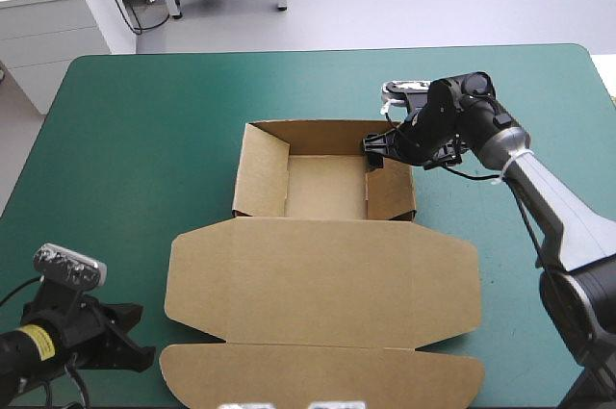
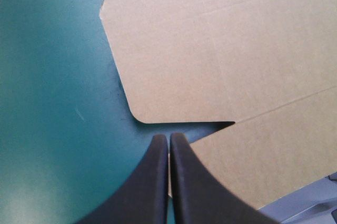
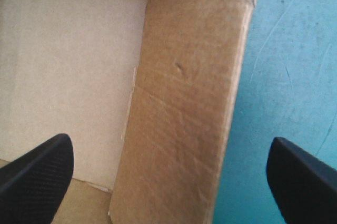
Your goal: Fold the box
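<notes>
Teal-green cover [image 1: 144, 140] lies under the brown box [image 1: 327, 188], which sits as an open tray around the table's middle, its walls raised. Its lid [image 1: 327, 269] lies flat toward the near edge, and the end flap [image 1: 318, 375] reaches that edge. The right gripper [image 1: 375, 154] [image 3: 168, 145] stands wide open astride the tray's right wall [image 3: 184, 103], with one black finger over the tray floor and the other outside over the cover. The left gripper [image 1: 125, 337] [image 2: 168, 137] sits by the near left corner, its fingers pressed together in a point at the notch between lid and flap.
</notes>
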You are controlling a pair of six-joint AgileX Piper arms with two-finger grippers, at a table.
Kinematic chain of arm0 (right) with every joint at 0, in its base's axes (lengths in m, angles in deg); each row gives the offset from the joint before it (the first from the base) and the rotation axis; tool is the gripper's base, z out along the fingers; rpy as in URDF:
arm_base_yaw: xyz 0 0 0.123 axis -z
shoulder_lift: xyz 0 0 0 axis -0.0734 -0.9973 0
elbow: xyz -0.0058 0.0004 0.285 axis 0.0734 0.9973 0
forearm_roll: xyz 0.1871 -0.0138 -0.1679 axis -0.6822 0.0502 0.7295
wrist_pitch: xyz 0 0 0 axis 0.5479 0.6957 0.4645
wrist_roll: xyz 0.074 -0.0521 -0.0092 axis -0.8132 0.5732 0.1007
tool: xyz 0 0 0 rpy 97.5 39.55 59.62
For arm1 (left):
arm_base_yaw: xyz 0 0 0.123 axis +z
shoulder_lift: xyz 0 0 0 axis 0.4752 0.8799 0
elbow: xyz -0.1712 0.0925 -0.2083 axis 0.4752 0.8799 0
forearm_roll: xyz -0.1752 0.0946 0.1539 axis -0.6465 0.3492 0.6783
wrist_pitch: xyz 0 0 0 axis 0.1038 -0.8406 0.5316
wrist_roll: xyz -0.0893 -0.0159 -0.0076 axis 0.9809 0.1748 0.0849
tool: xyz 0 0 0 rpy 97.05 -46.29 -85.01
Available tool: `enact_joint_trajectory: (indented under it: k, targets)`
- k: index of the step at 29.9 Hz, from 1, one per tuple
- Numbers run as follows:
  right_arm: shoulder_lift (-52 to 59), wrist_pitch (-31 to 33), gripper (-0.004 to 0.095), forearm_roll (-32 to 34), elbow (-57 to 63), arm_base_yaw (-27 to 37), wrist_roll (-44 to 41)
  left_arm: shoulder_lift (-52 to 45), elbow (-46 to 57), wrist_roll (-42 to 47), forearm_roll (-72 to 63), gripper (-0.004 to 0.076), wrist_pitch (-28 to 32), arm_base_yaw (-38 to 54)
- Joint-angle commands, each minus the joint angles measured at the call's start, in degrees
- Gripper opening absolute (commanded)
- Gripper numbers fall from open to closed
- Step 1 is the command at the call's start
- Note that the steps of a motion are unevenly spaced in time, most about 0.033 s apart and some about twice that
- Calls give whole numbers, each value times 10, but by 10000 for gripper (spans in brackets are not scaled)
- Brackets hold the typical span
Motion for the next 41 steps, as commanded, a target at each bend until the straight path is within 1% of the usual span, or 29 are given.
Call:
enact_joint_trajectory:
  k: [1,4,11,13,14,15,16,17,19,21,22,23,30,34,37,41]
  targets:
    - [-1,-8,901,-5,-37,3,0,-38,19,1,-4,-8,42,-2]
    - [-17,2,901,-5,-41,3,0,-65,40,1,-3,-8,60,-2]
    - [-43,27,901,-3,-41,3,0,-85,51,1,-3,-8,58,-2]
    - [-46,29,884,-3,-41,3,0,-85,51,1,-3,-8,58,-2]
    - [-46,29,853,-3,-41,3,0,-85,51,1,-3,-8,58,-2]
    - [-46,30,804,-1,-41,3,-2,-85,51,1,-3,-8,58,-2]
    - [-46,32,734,-1,-41,3,-2,-85,51,1,-3,-8,58,-2]
    - [-46,36,641,-1,-41,3,-2,-85,51,1,-3,-8,58,-2]
    - [-47,47,390,0,-41,3,-2,-85,51,1,-3,-8,58,-2]
    - [-47,54,99,0,-41,3,-1,-85,51,1,-3,-8,59,-2]
    - [-47,55,13,0,-41,3,2,-85,51,1,-3,-8,59,-2]
    - [-47,56,-6,0,-41,3,0,-85,51,1,-3,-8,59,-2]
    - [-34,51,0,6,-46,3,3,-85,51,1,-3,-8,59,-2]
    - [-5,67,0,75,-80,25,0,-85,51,1,-3,-8,57,-2]
    - [24,88,0,119,-109,76,14,-85,51,1,-4,-8,55,-2]
    - [59,88,0,124,-123,172,42,-85,51,1,-4,-8,55,-2]
